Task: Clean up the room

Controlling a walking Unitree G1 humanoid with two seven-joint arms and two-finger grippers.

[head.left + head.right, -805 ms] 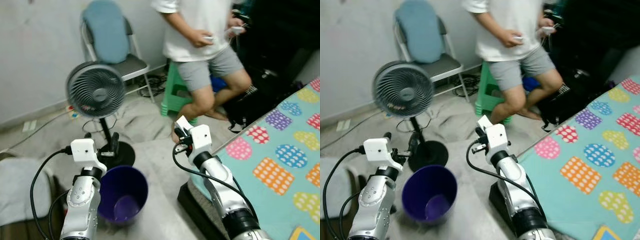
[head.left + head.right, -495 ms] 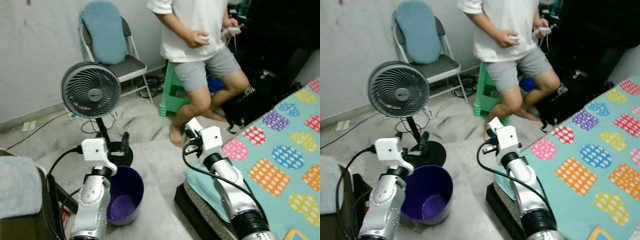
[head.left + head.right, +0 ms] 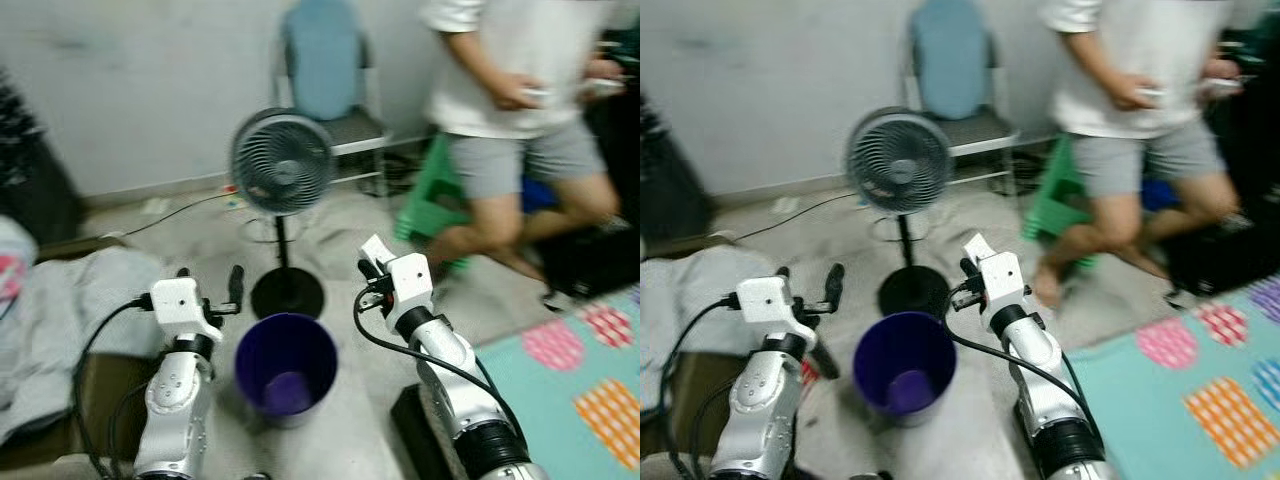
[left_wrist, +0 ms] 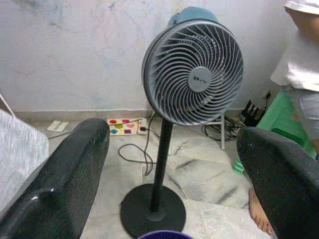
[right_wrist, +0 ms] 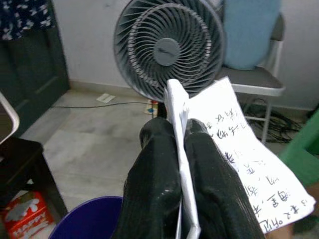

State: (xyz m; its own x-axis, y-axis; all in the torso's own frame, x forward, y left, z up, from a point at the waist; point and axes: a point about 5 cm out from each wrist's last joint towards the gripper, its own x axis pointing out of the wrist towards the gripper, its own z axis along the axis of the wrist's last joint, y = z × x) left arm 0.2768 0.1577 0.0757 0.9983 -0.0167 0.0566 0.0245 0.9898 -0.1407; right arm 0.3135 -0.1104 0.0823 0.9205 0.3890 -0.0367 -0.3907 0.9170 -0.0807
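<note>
Paper [image 5: 234, 149], a white sheet with handwriting, is pinched edge-on between the right gripper [image 5: 178, 130] jaws, held just above and beside the purple bin [image 3: 287, 365] on the floor, presumably so it can drop in as rubbish. The left gripper [image 4: 169, 164] hovers with jaws wide, empty, facing the standing fan [image 3: 281, 162]. A person [image 3: 520, 100] sits behind.

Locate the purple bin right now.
The bin stands on the floor between the two arms in the eye views, just in front of the fan base, below the right gripper, which pinches a paper.
</note>
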